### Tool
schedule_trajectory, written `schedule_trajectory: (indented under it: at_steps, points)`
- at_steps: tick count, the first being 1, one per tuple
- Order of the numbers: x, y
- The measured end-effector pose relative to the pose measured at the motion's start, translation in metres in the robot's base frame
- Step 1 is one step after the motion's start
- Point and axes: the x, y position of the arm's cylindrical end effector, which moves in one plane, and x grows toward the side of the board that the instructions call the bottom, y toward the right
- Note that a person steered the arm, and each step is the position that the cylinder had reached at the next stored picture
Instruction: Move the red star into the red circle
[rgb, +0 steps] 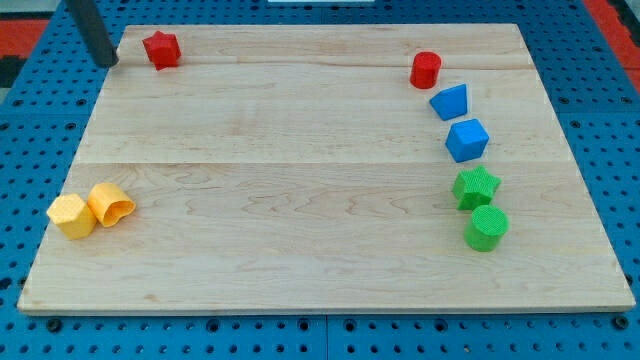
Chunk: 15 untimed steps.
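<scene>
Red star and rod tip seen at the board's far left corner, red circle far across at the right.

The tip (107, 62) is set just at nine o'clock of the red star (161, 49), near but apart from it; being a bare rod, no open or closed state can be told of it. The red circle (425, 70) is placed well apart, at three o'clock of the star. Below the circle, a blue wedge-like block (450, 101), a blue cube (467, 139), a green star (476, 187) and a green cylinder (486, 228) are ranged toward six o'clock. Two yellow blocks (90, 210) are seen touching at the wooden board's (300, 200) eight o'clock corner.
</scene>
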Motion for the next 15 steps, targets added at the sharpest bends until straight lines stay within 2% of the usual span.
schedule_trajectory:
  at_steps: [2, 4, 7, 8, 9, 11, 12, 13, 14, 15]
  points:
    - [-0.002, 0.109]
    - [-0.04, 0.078]
    - [-0.005, 0.315]
    - [-0.005, 0.369]
    - [-0.005, 0.389]
    - [0.026, 0.355]
    - [0.027, 0.399]
    - [0.042, 0.372]
    - [0.057, 0.27]
    - [0.095, 0.174]
